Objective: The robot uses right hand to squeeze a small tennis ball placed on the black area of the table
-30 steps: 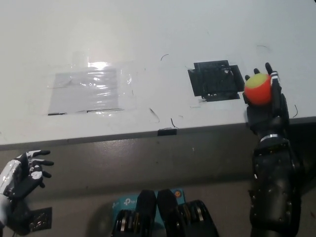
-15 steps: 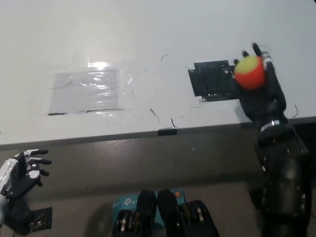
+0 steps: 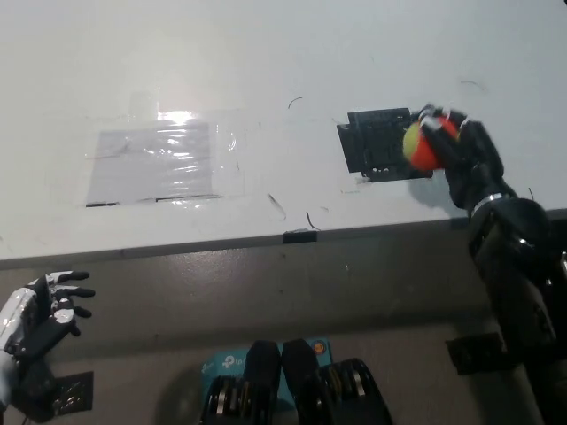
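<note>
- Fingers (image 3: 443, 133) of the right hand (image 3: 461, 155) wrap around the ball (image 3: 420, 146), clenched on it from its right side and top.
- Ball: yellow-green on its left half, orange-red on the right; it sits over the right edge of the black patch (image 3: 376, 143), held in the hand. Whether it touches the table cannot be told.
- Right arm (image 3: 518, 266) comes up from below and right of the patch, crossing the table edge.
- Left hand (image 3: 40, 310) rests far from the patch, low and to the left, off the table; its fingers are spread and hold nothing.
- Table (image 3: 266, 53) is white, matte, and fills the upper part of the view; thin dark scuffs and short curved marks lie around the patch, most of them left of and below it.
- Patch is a ragged dark square made of overlapping strips of black tape, stuck flat on the table.
- Clear film (image 3: 159, 159), taped flat and glinting under the light, lies well left of the patch, with a grey rectangle showing under it.
- A small black tab (image 3: 299, 236) sits on the table's front edge, below and left of the patch.
- Floor (image 3: 266, 292) under the table edge is dull grey-brown; a dark square mark (image 3: 478, 352) lies on it below the patch, and another (image 3: 73, 392) by the left hand.
- No containers are on the table.
</note>
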You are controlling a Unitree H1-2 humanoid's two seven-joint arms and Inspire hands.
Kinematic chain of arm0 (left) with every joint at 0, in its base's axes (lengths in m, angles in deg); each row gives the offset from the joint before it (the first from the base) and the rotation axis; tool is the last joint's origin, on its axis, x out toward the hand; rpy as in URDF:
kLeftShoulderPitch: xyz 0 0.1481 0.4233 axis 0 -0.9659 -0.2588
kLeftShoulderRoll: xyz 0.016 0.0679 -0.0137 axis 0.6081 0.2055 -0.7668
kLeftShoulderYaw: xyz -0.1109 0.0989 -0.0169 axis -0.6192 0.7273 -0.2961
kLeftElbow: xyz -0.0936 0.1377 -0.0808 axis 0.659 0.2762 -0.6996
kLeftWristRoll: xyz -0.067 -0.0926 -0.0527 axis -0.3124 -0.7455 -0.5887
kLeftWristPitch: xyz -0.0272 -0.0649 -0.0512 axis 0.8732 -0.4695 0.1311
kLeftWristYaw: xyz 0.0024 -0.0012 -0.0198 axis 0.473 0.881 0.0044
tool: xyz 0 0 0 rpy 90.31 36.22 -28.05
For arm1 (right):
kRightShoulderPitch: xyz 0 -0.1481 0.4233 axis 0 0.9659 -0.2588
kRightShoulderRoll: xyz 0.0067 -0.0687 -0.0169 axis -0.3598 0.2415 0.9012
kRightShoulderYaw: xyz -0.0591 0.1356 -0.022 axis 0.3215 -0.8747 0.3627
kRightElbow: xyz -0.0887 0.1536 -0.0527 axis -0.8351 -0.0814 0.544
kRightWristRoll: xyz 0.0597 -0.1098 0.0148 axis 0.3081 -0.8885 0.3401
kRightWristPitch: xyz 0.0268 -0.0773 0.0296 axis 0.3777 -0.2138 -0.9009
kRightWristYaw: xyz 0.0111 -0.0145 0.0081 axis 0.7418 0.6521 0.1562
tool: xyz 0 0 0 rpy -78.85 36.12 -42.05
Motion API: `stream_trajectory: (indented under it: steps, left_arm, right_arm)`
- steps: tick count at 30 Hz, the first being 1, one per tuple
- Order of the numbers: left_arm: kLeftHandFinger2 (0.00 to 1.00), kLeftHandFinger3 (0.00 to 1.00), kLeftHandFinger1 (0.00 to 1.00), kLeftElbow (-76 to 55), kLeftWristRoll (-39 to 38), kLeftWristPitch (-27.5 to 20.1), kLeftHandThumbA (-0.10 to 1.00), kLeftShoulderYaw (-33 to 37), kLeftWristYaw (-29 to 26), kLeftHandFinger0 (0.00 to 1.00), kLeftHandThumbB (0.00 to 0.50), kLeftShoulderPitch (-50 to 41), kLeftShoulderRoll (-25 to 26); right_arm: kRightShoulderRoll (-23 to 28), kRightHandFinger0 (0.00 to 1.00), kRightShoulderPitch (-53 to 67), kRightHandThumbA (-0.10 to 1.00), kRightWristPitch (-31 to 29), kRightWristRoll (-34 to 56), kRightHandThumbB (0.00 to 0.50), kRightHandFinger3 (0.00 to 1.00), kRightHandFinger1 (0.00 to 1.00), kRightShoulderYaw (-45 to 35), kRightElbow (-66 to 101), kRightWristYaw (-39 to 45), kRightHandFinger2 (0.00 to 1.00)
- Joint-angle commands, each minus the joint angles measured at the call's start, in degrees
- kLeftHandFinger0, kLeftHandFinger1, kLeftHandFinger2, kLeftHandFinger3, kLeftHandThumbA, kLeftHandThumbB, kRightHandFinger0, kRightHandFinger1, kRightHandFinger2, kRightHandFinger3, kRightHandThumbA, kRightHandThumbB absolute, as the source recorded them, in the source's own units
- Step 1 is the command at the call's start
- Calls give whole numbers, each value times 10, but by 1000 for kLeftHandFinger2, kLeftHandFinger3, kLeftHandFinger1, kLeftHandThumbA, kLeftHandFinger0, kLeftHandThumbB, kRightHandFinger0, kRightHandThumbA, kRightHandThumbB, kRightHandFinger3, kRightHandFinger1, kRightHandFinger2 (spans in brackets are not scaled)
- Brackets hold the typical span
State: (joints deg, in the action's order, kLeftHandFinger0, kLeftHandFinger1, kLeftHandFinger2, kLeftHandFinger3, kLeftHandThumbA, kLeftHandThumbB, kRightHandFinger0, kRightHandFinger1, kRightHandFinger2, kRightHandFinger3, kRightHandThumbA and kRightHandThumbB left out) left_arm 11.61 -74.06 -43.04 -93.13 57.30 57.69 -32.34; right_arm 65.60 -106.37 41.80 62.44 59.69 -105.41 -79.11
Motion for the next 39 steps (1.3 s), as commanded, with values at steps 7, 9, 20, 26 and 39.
stream_trajectory:
  steps: [7,9,20,26,39]
  left_arm:
    - [559,642,450,-20,-2,-20,19,-13,1,351,158,-2,23]
    - [556,648,451,-23,1,-20,5,-10,1,347,139,-4,23]
    - [551,627,441,-29,1,-12,6,-9,2,345,147,-3,23]
    - [552,628,425,-30,3,-16,20,-8,4,306,145,3,26]
    - [595,689,468,-32,6,-18,-36,-6,7,366,115,9,32]
  right_arm:
    - [75,0,-189,-100,-226,-449,299,186,0,295,-234,-84,395]
    - [73,0,-206,-100,-239,-484,324,199,33,335,-268,-109,428]
    - [55,0,-289,-100,-269,-560,379,418,2,465,-414,-219,423]
    - [38,0,-330,-100,-229,-587,326,296,1,542,-483,-229,495]
    - [7,1000,-297,613,-180,-548,461,1000,1000,571,-510,-110,1000]
